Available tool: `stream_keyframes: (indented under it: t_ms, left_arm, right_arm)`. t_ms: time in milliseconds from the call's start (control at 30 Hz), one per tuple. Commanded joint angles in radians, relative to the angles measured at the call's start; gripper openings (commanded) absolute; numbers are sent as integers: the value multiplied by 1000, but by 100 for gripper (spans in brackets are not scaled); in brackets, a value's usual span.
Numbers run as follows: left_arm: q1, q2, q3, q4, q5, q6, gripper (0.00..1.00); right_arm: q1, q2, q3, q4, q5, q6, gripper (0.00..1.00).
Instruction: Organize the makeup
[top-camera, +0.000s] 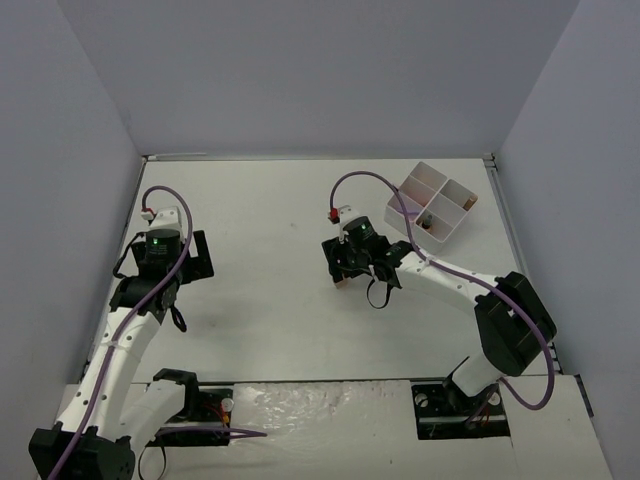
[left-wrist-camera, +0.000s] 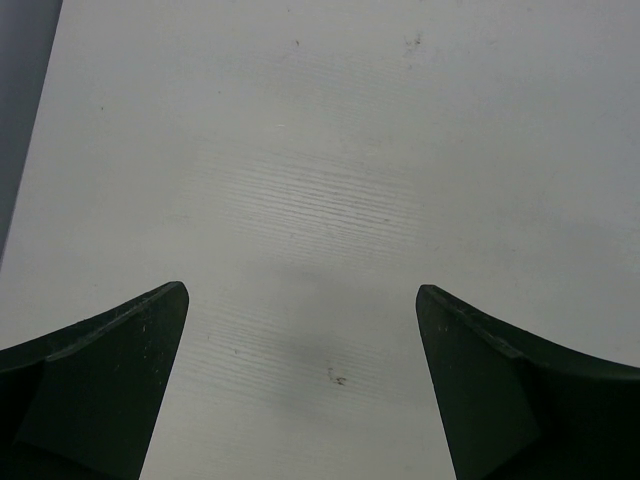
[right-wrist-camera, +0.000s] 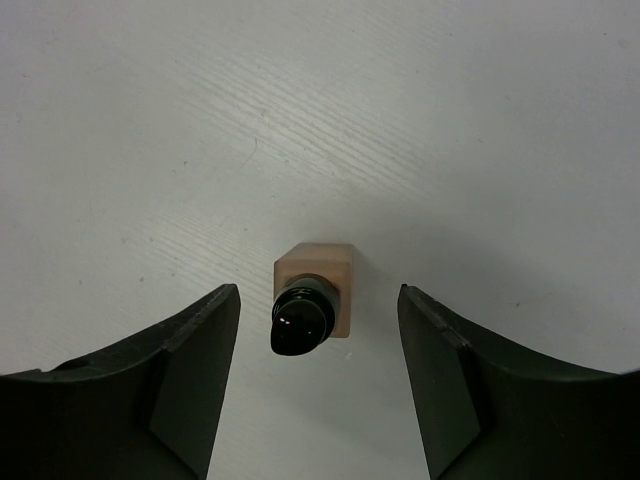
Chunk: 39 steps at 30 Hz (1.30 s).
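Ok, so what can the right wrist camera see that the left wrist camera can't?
Only the right wrist view: a tan bottle with a dark cap, sitting between the open jaws of the right gripper, with a gap on each side. Only the left wrist view: a strip of grey wall at the upper left edge, and bare surface between the wide-open jaws of the left gripper. Both: the white table and a pair of dark jaws at the bottom.

Tan bottle (right-wrist-camera: 322, 268) with glossy black cap (right-wrist-camera: 300, 322); white counter (left-wrist-camera: 330, 200), faintly ribbed grain; white tray (top-camera: 428, 172); white right arm (top-camera: 450, 280) with purple cable (top-camera: 365, 176); pale grey walls (top-camera: 300, 70).
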Motion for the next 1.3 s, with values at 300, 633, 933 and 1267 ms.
stream_keyframes:
  t_ms: [300,633,933,1267]
  left_arm:
    - [17,16,33,51,16,14,97]
    - [19,31,35,53,29,15,97]
    - [20,31,33,53,32,15,97]
    - [20,30,33,53,34,14,97]
  right_arm:
    - [18,25,5,67,34,10,56]
    - [24,39,-6,77,66,13,48]
    - [26,52,-8,79,55,13,24]
    - [-2,-50,-14,56,108,11,0]
